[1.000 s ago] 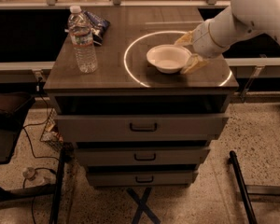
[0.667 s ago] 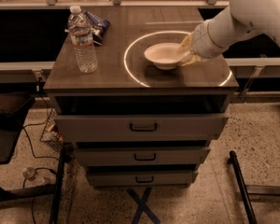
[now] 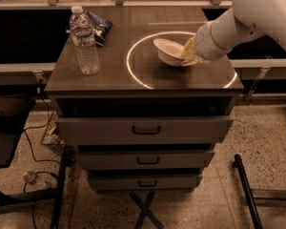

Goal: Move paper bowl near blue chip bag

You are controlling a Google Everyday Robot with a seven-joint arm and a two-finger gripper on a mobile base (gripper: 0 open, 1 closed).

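The jaws pinch the paper bowl by its three-o'clock rim, so the gripper holds it tilted over the cabinet top. The blue chip bag lies at the bowl's ten o'clock, just behind the water bottle; the carry should stay low and clear that bottle

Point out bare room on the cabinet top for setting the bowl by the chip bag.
Bare: the strip between the blue chip bag and the paper bowl, which the pincer grips at right; also the front edge of the cabinet top. Crowded: back left, water bottle close by bag.
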